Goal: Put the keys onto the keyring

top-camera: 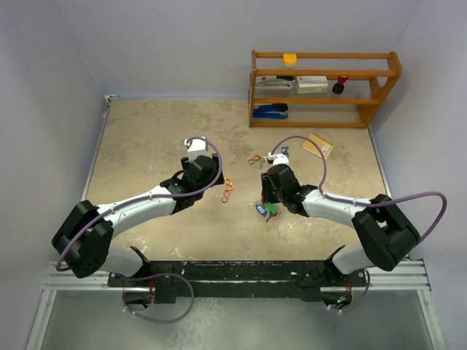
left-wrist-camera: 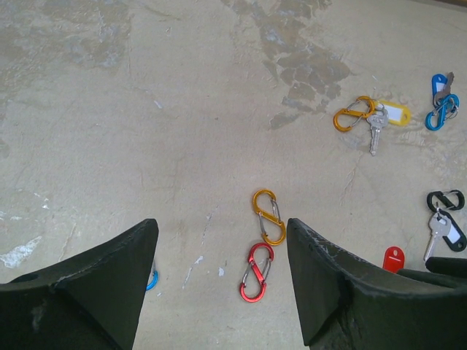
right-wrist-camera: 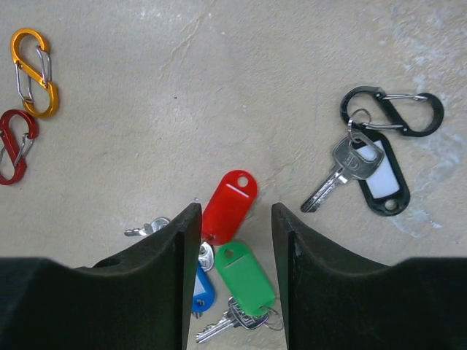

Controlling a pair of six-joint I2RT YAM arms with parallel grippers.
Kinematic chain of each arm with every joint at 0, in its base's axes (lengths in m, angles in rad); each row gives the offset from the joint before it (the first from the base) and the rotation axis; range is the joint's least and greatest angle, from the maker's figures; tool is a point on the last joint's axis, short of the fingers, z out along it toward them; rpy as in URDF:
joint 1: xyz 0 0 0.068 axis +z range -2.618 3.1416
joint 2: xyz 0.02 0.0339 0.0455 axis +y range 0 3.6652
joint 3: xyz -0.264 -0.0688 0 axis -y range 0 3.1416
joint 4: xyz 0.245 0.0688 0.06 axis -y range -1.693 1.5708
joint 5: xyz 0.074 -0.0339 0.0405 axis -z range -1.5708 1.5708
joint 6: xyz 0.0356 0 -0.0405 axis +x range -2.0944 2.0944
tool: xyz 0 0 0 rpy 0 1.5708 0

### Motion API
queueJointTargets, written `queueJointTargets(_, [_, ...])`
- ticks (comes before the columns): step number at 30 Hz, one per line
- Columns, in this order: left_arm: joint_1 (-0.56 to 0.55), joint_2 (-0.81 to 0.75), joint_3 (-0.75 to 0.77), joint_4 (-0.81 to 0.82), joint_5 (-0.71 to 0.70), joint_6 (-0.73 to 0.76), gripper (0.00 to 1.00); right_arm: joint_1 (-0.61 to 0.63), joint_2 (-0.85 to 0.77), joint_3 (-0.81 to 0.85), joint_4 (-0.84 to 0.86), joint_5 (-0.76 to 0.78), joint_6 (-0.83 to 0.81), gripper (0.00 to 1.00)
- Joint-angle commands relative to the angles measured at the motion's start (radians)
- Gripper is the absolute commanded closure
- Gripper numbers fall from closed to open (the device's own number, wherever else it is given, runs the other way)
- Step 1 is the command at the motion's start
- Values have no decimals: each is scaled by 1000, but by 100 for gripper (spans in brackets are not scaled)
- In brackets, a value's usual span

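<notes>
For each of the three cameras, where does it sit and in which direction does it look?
Top external: above and behind the bases, looking down on the table, left arm, right arm and far shelf.
Left wrist: on the left arm, looking down past the open left gripper at the orange clip and red clip.
Right wrist: looking down past the open right gripper at the red tag.
Shared: both wrist views show those two clips.

The mottled beige table point(top-camera: 146, 131) is carrying a wooden shelf point(top-camera: 321, 55) at its far right corner. An orange clip point(left-wrist-camera: 268, 216) and a red clip point(left-wrist-camera: 256, 273) are lying end to end. A second orange clip point(left-wrist-camera: 350, 115) is holding a yellow-tagged key point(left-wrist-camera: 375, 130), and a black clip point(right-wrist-camera: 392, 110) is holding a black-and-white-tagged key point(right-wrist-camera: 349, 164). Keys with a red tag point(right-wrist-camera: 229, 205), a green tag point(right-wrist-camera: 244, 278) and a blue tag point(right-wrist-camera: 202, 289) are lying bunched together.
</notes>
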Motion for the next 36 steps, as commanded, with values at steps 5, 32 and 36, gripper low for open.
queueJointTargets(5, [7,-8,-10,44,-15,-12,32,39,11,51,-8,-29,95,55])
queueJointTargets(32, [6,-7,-22,51,-13,-14,32,60,-6,9,-73,-19,167,67])
queueJointTargets(36, [6,-7,-23,51,-13,-13,32,59,2,6,-76,-18,169,70])
